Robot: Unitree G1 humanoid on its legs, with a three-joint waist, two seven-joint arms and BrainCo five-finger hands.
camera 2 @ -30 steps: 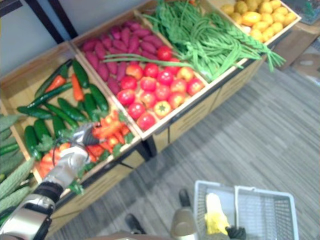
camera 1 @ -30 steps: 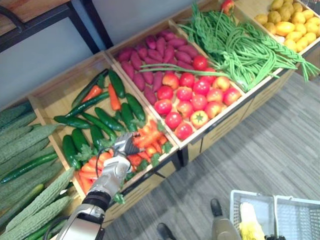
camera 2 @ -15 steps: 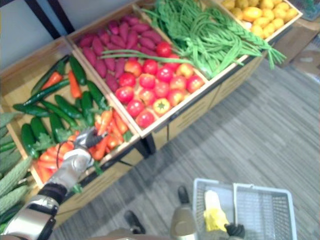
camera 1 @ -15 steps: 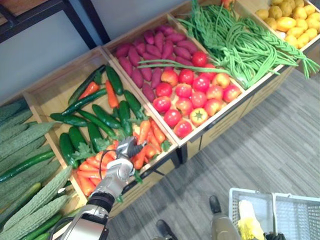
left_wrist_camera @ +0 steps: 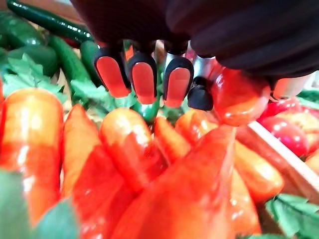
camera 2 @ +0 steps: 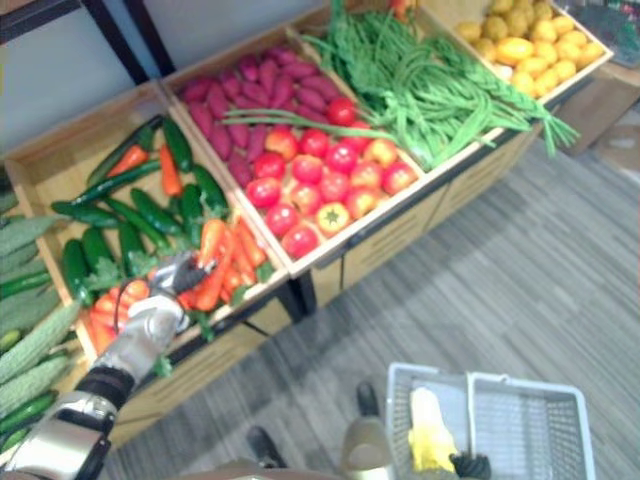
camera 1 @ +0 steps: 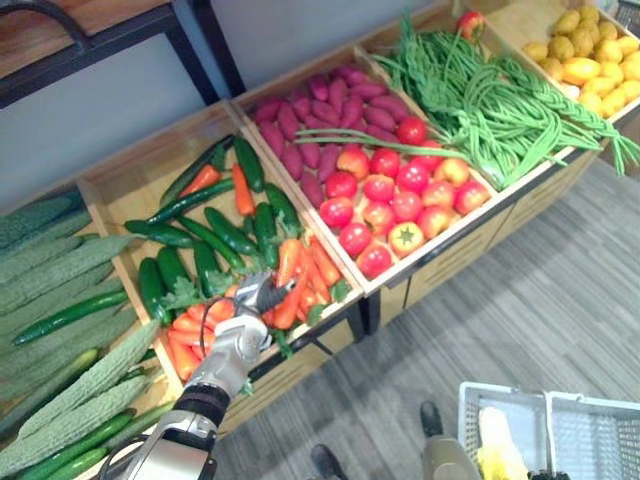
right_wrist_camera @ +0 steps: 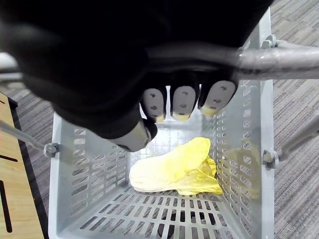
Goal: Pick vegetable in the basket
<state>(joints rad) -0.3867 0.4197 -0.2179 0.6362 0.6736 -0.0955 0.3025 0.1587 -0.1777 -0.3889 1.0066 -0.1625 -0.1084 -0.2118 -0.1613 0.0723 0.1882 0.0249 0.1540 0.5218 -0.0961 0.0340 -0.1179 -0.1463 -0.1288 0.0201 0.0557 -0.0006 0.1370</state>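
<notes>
Already a yellow leafy vegetable lies in the basket, which the right hand grips by its handle. The left hand pinches a carrot on the counter; lifting and dropping it in the basket remain.

left hand pinches a carrot among carrots, cucumbers just behind. tomatoes fill the next crate, beans beyond. a basket holding something yellow shows lower right.
</notes>
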